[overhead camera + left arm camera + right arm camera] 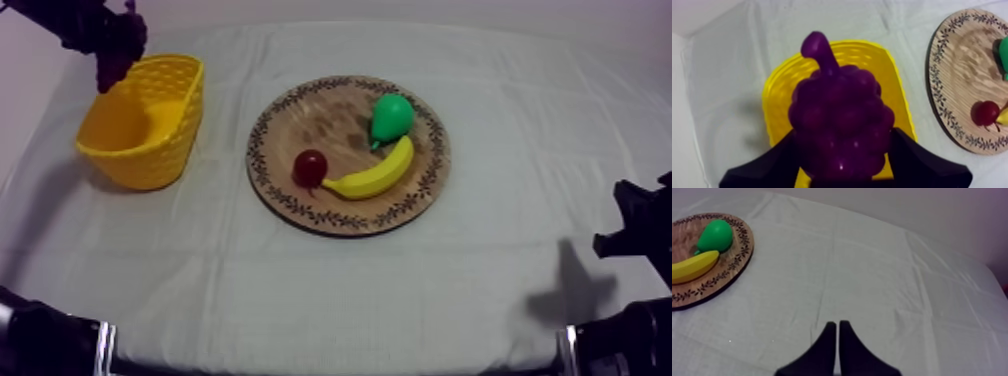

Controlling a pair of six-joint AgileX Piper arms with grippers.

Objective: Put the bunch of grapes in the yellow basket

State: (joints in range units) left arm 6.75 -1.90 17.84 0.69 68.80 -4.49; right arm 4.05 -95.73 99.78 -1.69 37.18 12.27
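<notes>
Top view: my left gripper comes in at the upper left, raised above the table and clamped on the bunch of grapes. The dark purple bunch hangs below it, in the air, over the far rim of the yellow basket, not over its middle. The wooden board lies well apart toward the centre and holds a pear, a banana and a small red fruit. My right gripper rests low at the right edge over the cloth. The risk, as I judge it, is letting go from here. So close to the rim, the bunch could strike the basket's edge and roll out onto the cloth, or tip the light basket.

Left wrist view: the grapes sit squarely between the two black fingers, one pressed against each side, with the stem pointing away from the gripper. Yellow basket wall shows around and behind the bunch, so the opening lies roughly beneath it. The board's patterned rim and the red fruit are off to one side.

Right wrist view: my right gripper's fingers lie together as a narrow wedge, holding nothing, above bare cloth. The board's edge, with pear and banana, is well apart from it.
</notes>
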